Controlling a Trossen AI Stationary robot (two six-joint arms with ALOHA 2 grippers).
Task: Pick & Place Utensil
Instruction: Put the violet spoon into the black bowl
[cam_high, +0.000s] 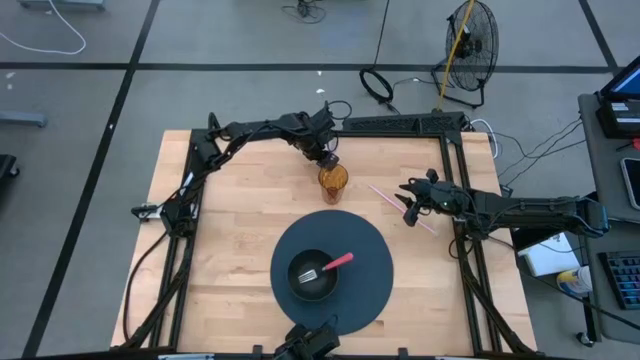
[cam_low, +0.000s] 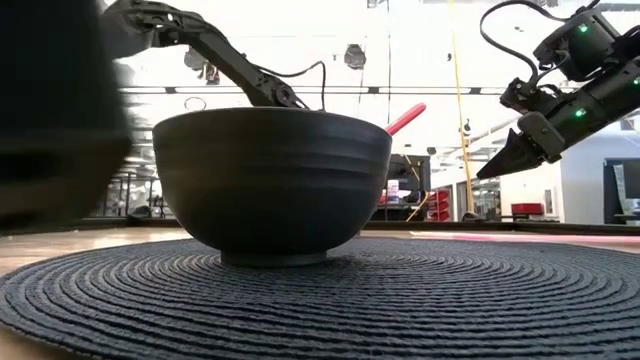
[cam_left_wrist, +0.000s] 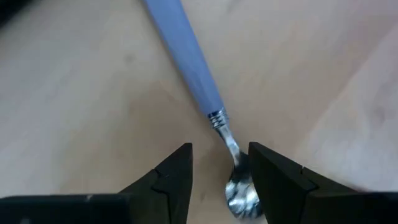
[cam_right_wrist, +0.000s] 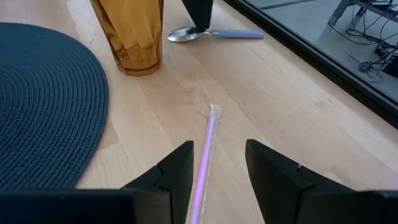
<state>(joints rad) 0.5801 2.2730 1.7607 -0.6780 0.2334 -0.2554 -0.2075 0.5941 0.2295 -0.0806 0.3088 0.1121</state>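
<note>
The bench (cam_high: 230, 250) is pale butcher-block wood with a black frame along its far and side edges. A round dark woven placemat (cam_high: 365, 285) lies near its front middle, carrying a black bowl (cam_high: 314, 275) with a red-handled utensil (cam_high: 338, 263) leaning in it. Just behind the mat stands an amber tumbler (cam_high: 333, 180). Beside the tumbler, a blue-handled spoon (cam_left_wrist: 205, 93) lies flat on the wood; the left gripper (cam_left_wrist: 219, 180) is down over its metal end, jaws apart on either side of the neck. A pink straw (cam_right_wrist: 205, 149) lies on the bench to the right of the tumbler, with the right gripper (cam_right_wrist: 217, 171) low above it, jaws apart. Beyond the bench is grey floor marked with dark lines, a floor fan (cam_high: 470, 45), loose cables and a desk with equipment at the right.
</note>
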